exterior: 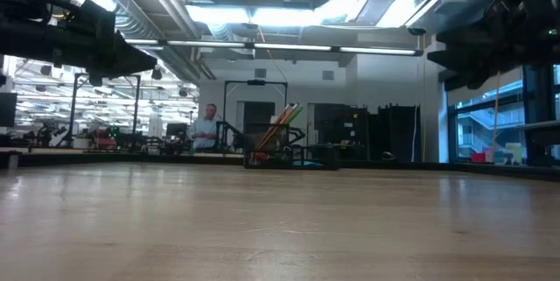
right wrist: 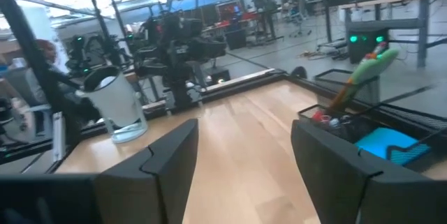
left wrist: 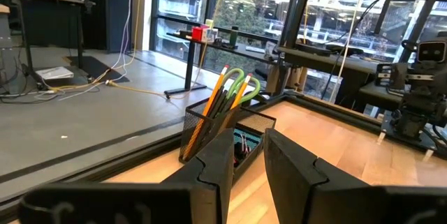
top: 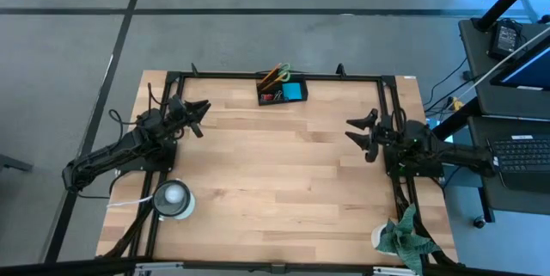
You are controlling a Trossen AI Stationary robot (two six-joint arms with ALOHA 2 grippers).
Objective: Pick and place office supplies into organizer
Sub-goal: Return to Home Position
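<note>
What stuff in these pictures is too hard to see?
High view: the small things in the organizer are too tiny to name.
Low view: the organizer is far off; its wall hides what lies inside.
Left wrist view: the left hand covers part of the organizer's tray.
Right wrist view: blur smears the scissors.

Even overhead light falls on the worktop (top: 284,164) with only faint shadows; in the low view ceiling strips (exterior: 289,46) glare, and in the left wrist view windows (left wrist: 183,1) give bright backlight.
</note>
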